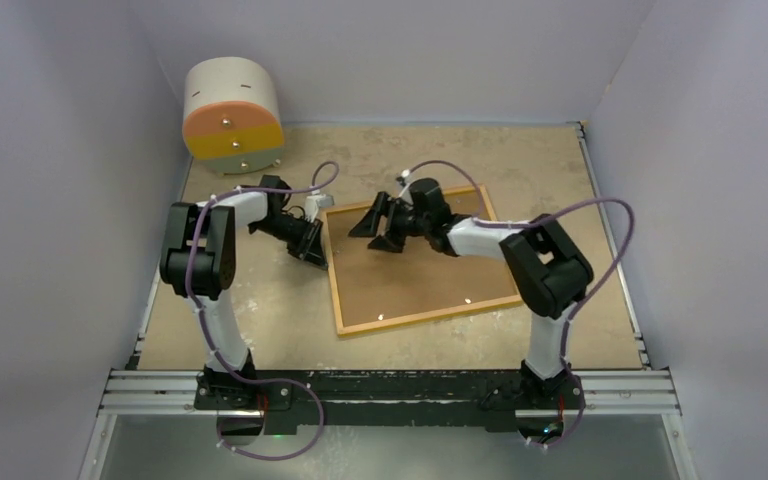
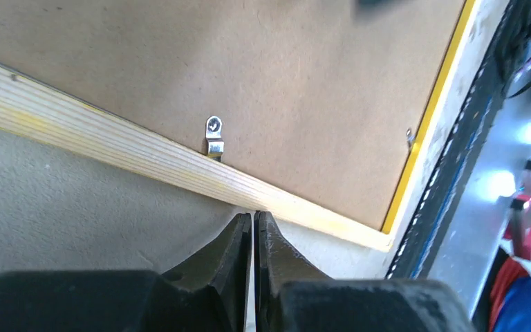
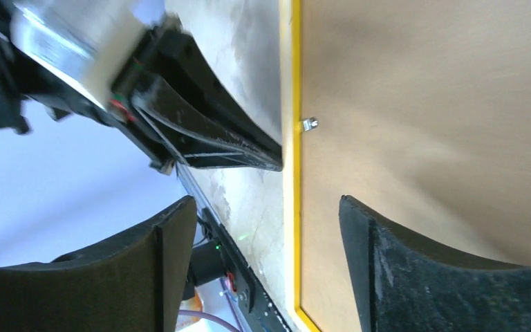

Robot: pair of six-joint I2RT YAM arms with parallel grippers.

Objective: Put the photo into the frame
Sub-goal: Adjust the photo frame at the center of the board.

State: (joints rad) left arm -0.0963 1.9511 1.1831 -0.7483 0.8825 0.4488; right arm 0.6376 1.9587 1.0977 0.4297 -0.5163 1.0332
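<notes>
The frame lies face down in the middle of the table, its wood-coloured back rim up and its yellow edge showing. The brown backing board fills it, and small metal clips sit at its rim. The photo is hidden. My left gripper is shut and empty, its tips on the table against the frame's left rim. My right gripper is open and empty, hovering over the backing board near the frame's left rim.
A round cream drawer unit with orange and yellow fronts stands at the back left corner. Grey walls enclose the table on three sides. A metal rail carrying the arm bases runs along the near edge.
</notes>
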